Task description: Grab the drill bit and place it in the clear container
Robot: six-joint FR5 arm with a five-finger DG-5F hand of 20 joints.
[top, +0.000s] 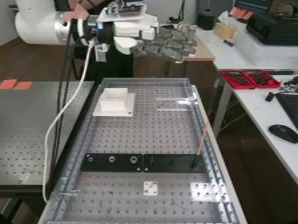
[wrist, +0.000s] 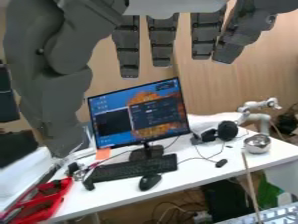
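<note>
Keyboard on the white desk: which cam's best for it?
Wrist view. The keyboard lies there nearly in full, in front of the monitor, with the mouse beside it. The high view has just part of it, cut off by the right edge, with the mouse nearby.

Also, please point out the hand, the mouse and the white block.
Hand [wrist: 126,50]: wrist view, on a finger.
Mouse [wrist: 149,182]: wrist view, on its top.
White block [top: 114,103]: high view, on its front.

I can make out the tiny round fittings in the black plate; the high view's edge cuts off the keyboard.
</note>
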